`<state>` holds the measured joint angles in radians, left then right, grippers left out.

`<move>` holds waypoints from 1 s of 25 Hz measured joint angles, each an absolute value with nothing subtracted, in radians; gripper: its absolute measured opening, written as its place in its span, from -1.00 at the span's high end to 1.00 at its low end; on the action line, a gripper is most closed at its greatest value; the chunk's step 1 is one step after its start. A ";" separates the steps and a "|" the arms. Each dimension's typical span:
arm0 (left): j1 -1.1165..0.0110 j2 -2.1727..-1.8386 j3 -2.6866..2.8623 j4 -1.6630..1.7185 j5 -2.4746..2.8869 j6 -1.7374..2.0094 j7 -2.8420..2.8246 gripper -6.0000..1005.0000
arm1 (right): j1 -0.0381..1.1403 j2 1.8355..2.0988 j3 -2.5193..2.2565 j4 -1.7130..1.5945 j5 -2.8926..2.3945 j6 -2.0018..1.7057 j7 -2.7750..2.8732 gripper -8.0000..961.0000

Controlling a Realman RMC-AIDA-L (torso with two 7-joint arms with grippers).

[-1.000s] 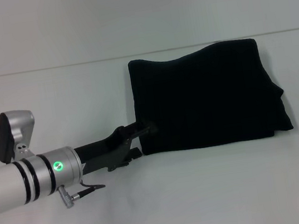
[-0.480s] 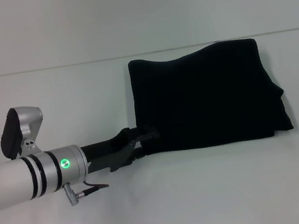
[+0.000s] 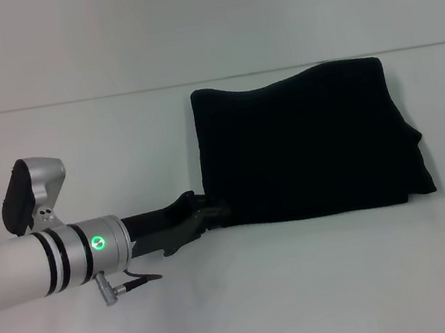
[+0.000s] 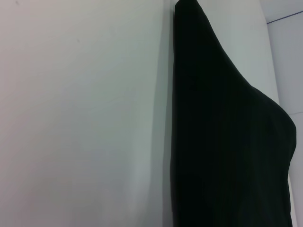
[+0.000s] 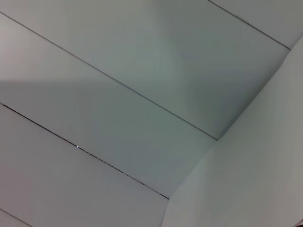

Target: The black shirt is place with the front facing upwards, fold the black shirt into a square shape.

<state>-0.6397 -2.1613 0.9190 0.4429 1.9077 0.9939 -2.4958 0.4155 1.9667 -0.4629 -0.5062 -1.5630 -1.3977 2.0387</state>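
White tabletop (image 3: 146, 329), plain wall behind. Black shirt (image 3: 308, 149) sits folded near-square, centre-right. Left gripper (image 3: 217, 212) is resting at shirt's 7 o'clock corner, tips touching hem; can't tell if open or closed. Prob. final tidy. Right arm out of view.

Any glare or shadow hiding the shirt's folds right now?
Head view: even light, no glare, but the black shirt reads as one dark mass, and the left gripper blends into its near-left corner. Left wrist view: a soft shadow beside the shirt's edge.
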 joint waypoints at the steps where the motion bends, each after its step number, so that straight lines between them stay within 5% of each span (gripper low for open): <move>1: -0.640 -2.161 0.919 0.443 1.908 0.994 -2.496 0.04 | 0.416 1.967 -0.463 -0.506 -1.563 -1.398 2.039 -0.65; 10: -0.630 -2.160 0.919 0.449 1.914 1.002 -2.487 0.80 | 0.412 1.966 -0.454 -0.504 -1.563 -1.400 2.039 -0.65; 25: -0.405 -2.139 0.849 0.592 1.908 1.191 -2.481 0.93 | 0.414 1.981 -0.452 -0.502 -1.563 -1.394 2.040 -0.65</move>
<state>-0.4052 -2.1386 0.8494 0.5918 1.9082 1.1912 -2.4812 0.4137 1.9809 -0.4524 -0.5016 -1.5631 -1.3938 2.0395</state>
